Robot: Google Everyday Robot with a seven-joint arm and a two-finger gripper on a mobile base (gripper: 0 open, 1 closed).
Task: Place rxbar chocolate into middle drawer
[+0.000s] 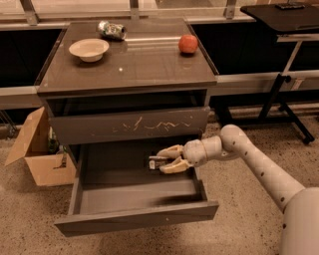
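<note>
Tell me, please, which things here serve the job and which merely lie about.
Job: small black-wrapped snack bar, gripped by the tool above the open grey drawer.
Lying about: pale round bowl, shiny silver can, round red fruit, brown cardboard box.

Prob. a robot test lab, not a home: speckled stone-like floor (239, 219), open brown cardboard box (37, 149) on it, black work table (279, 12) w/ metal legs, and a cream two-finger gripper (160, 163) inside the pulled-out grey middle drawer (134, 219), clamped on the black-wrapped rxbar chocolate (153, 162).

1 cam, high front, looks down, fairly near; pincer (160, 163) midframe.
</note>
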